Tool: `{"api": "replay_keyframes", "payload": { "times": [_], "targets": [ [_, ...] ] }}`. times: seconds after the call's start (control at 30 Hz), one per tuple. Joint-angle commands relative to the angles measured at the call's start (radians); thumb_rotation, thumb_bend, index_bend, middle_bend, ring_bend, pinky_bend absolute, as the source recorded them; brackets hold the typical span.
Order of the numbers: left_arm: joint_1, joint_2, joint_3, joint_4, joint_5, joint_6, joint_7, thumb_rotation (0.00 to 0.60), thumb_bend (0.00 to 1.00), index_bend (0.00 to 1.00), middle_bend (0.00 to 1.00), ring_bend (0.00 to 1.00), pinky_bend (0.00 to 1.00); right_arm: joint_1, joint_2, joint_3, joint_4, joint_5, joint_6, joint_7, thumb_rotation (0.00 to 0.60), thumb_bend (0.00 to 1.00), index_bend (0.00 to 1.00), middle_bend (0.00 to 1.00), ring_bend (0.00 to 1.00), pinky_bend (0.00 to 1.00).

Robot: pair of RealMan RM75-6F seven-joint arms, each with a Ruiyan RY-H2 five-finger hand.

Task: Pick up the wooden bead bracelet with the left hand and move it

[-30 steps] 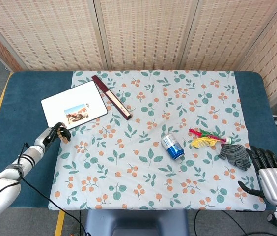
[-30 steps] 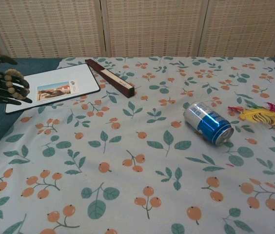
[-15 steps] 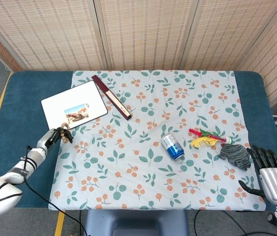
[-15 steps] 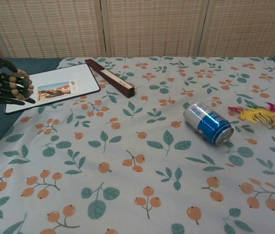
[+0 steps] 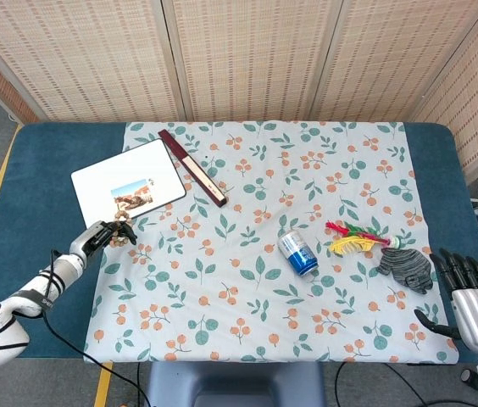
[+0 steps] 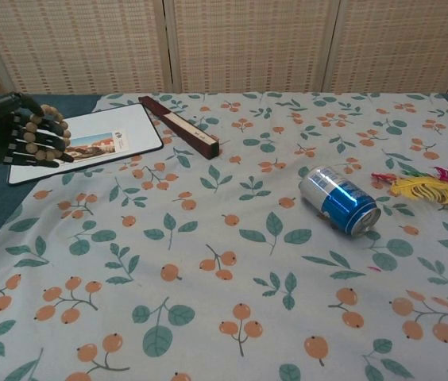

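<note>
Writing on blue can (image 6: 339, 199) stays unreadable.

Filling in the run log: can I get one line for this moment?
left robot hand: holds brown wooden bead bracelet | location: beside white picture card | right robot hand: open, idle

Black-fingered robot hand (image 6: 19, 131), silver-white arm

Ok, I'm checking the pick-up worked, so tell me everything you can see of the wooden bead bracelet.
The bracelet is a loop of round, light brown, wooden-looking beads. The left hand holds it, the beads draped over its dark fingers. It sits near the front corner of the white board, at the left edge of the floral cloth. It doesn't touch the board.
</note>
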Motion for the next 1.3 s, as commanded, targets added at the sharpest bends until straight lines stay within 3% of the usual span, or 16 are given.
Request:
{"api": "replay_keyframes", "payload": {
  "times": [0.03,0.17,0.27,0.37,0.5,0.63,0.73,0.8,0.9,1.03,1.17,1.3],
  "targets": [
    [-0.050,0.023,0.047,0.035,0.148,-0.054,-0.151,0.422,1.00,0.50,0.46,0.22,0.00,-0.002,-0.002,0.005,0.005,-0.003,0.011,0.004,0.422,0.15,0.00,0.00,0.00,0.00],
    [-0.071,0.015,0.048,0.062,0.261,-0.047,-0.270,0.551,1.00,0.49,0.44,0.20,0.00,-0.007,-0.002,0.011,0.010,0.001,0.027,0.010,0.419,0.15,0.00,0.00,0.00,0.00],
    [-0.069,0.007,0.043,0.075,0.319,-0.072,-0.347,0.598,1.00,0.45,0.42,0.17,0.00,-0.008,-0.003,0.012,0.011,0.004,0.027,0.009,0.420,0.15,0.00,0.00,0.00,0.00],
    [-0.058,-0.011,0.026,0.092,0.383,-0.102,-0.419,0.600,1.00,0.38,0.40,0.14,0.00,-0.005,-0.004,0.012,0.012,0.008,0.019,0.006,0.419,0.15,0.00,0.00,0.00,0.00],
    [-0.021,-0.049,-0.034,0.116,0.454,-0.168,-0.504,0.600,1.00,0.25,0.39,0.14,0.00,-0.005,-0.004,0.014,0.013,0.011,0.018,0.006,0.419,0.15,0.00,0.00,0.00,0.00],
    [-0.002,-0.068,-0.071,0.136,0.473,-0.222,-0.571,0.595,1.00,0.22,0.40,0.16,0.00,-0.005,-0.003,0.014,0.013,0.009,0.020,0.009,0.418,0.15,0.00,0.00,0.00,0.00],
    [0.002,-0.070,-0.077,0.149,0.469,-0.259,-0.614,0.536,0.88,0.23,0.44,0.18,0.00,-0.006,-0.003,0.014,0.013,0.009,0.021,0.010,0.418,0.15,0.00,0.00,0.00,0.00],
    [0.000,-0.064,-0.083,0.181,0.466,-0.344,-0.684,0.431,0.67,0.23,0.47,0.19,0.00,-0.005,-0.004,0.014,0.014,0.009,0.018,0.010,0.419,0.15,0.00,0.00,0.00,0.00],
    [-0.005,-0.069,-0.095,0.230,0.499,-0.416,-0.717,0.369,0.55,0.24,0.47,0.19,0.00,-0.003,-0.006,0.015,0.016,0.013,0.014,0.009,0.418,0.15,0.00,0.00,0.00,0.00],
    [-0.003,-0.086,-0.109,0.255,0.534,-0.430,-0.749,0.317,0.47,0.27,0.48,0.19,0.00,-0.001,-0.007,0.016,0.017,0.016,0.009,0.007,0.418,0.15,0.00,0.00,0.00,0.00],
    [0.004,-0.104,-0.119,0.251,0.564,-0.393,-0.790,0.220,0.45,0.36,0.52,0.21,0.00,0.001,-0.008,0.016,0.018,0.018,0.006,0.007,0.419,0.15,0.00,0.00,0.00,0.00],
    [0.006,-0.103,-0.110,0.238,0.608,-0.374,-0.814,0.227,0.46,0.46,0.56,0.23,0.00,0.001,-0.007,0.016,0.018,0.019,0.006,0.007,0.418,0.15,0.00,0.00,0.00,0.00]
  ]
}}
